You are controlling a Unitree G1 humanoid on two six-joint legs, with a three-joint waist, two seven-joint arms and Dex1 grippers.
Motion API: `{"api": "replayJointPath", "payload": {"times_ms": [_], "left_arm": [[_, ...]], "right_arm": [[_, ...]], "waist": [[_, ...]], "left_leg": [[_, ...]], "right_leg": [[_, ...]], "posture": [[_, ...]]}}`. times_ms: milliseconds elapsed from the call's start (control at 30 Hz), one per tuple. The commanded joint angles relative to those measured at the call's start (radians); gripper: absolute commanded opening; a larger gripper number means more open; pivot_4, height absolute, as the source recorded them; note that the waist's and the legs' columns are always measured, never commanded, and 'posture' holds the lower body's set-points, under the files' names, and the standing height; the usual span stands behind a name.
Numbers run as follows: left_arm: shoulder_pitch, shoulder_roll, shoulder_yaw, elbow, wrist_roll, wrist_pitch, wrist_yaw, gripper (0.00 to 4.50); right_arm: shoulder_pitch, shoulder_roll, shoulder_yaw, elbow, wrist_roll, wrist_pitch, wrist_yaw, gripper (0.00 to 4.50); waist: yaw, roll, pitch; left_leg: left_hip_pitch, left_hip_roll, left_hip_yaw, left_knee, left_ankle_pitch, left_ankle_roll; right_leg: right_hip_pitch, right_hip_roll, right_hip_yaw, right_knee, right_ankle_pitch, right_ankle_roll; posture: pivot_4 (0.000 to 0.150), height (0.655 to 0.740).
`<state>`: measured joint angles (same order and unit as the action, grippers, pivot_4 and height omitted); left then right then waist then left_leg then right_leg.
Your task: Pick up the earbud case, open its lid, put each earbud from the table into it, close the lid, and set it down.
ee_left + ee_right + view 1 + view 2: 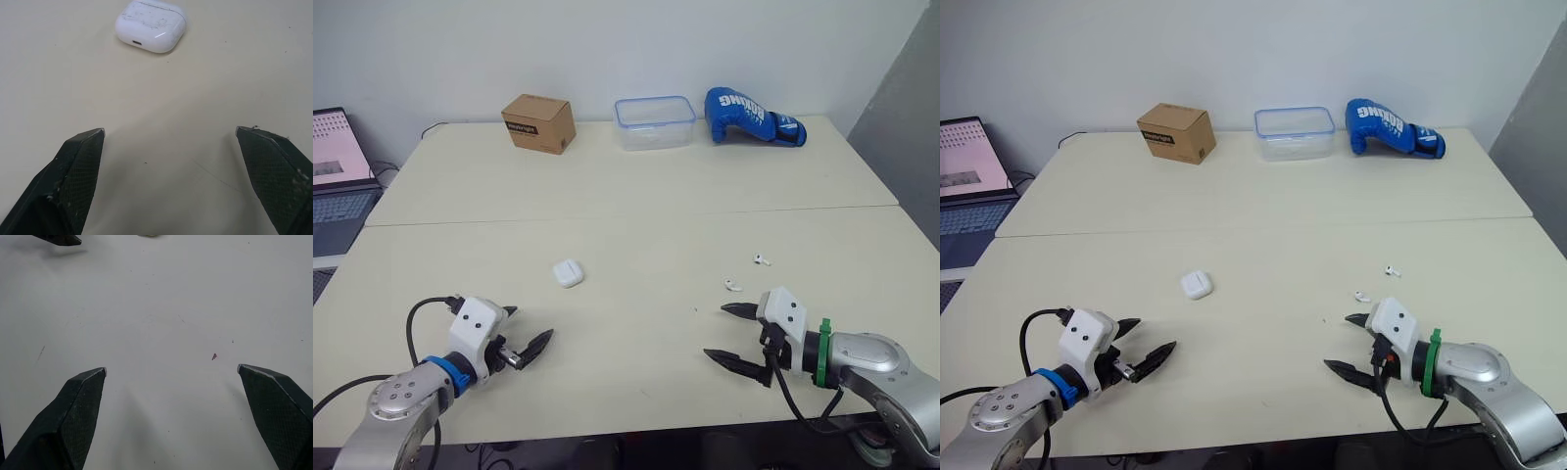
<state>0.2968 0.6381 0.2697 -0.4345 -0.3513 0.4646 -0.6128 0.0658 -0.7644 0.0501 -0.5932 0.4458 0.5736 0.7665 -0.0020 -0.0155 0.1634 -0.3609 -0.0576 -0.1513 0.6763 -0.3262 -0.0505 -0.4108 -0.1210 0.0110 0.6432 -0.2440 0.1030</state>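
The white earbud case lies shut on the cream table, a little left of the middle. Two white earbuds rest to the right: one earbud nearer me and another earbud slightly farther back. My left gripper hovers open near the front left, a short way in front of the case, holding nothing. Low at the front right, my right gripper is open and empty, just in front of the nearer earbud.
Along the far edge stand a brown cardboard box, a clear plastic container with a blue rim and a blue boxing glove. A laptop sits off the table's left side. A seam crosses the table's middle.
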Motion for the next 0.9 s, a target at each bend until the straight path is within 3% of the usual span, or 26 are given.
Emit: {"api": "replayJointPath", "payload": {"times_ms": [33,233,400,600,900], "left_arm": [[0.003,0.005,0.02,-0.019,0.0,-0.039,-0.018,4.48],[-0.013,0.01,0.019,-0.003,-0.006,-0.025,-0.025,4.48],[-0.08,0.094,0.026,0.019,-0.052,0.073,-0.096,4.48],[-0.289,0.249,-0.032,0.174,-0.093,0.192,-0.234,4.48],[-0.587,0.272,-0.223,0.476,0.007,0.092,-0.392,4.48]], "right_arm": [[-0.006,-0.008,-0.025,-0.025,-0.001,-0.017,0.009,4.5],[-0.004,-0.008,-0.023,-0.042,0.002,-0.02,0.01,4.5],[-0.036,-0.046,-0.034,-0.061,0.025,-0.02,0.063,4.5],[-0.147,-0.13,-0.013,-0.053,0.014,-0.017,0.154,4.5],[-0.3,-0.138,0.034,-0.049,0.005,0.014,0.178,4.5]], "waist": [[0.0,0.0,0.0],[0.0,0.0,0.0],[0.0,0.0,0.0],[-0.001,0.001,0.0],[-0.004,0.0,0.001]], "left_leg": [[0.0,0.0,0.0,0.0,0.0,0.0],[0.0,0.0,0.0,0.0,0.0,0.0],[0.0,0.0,0.0,0.0,0.0,0.0],[0.001,0.0,-0.001,0.0,0.0,0.0],[0.0,0.0,-0.001,0.0,0.0,-0.001]], "right_leg": [[0.0,0.0,0.0,0.0,0.0,0.0],[0.0,0.0,0.0,0.0,0.0,0.0],[0.0,0.0,0.0,0.0,0.0,0.0],[0.0,0.001,-0.001,0.0,0.0,0.0],[0.0,0.001,-0.002,0.0,0.0,0.0]], "posture": [[0.15,0.7307],[0.15,0.7307],[0.15,0.7307],[0.15,0.7307],[0.15,0.7307]]}}
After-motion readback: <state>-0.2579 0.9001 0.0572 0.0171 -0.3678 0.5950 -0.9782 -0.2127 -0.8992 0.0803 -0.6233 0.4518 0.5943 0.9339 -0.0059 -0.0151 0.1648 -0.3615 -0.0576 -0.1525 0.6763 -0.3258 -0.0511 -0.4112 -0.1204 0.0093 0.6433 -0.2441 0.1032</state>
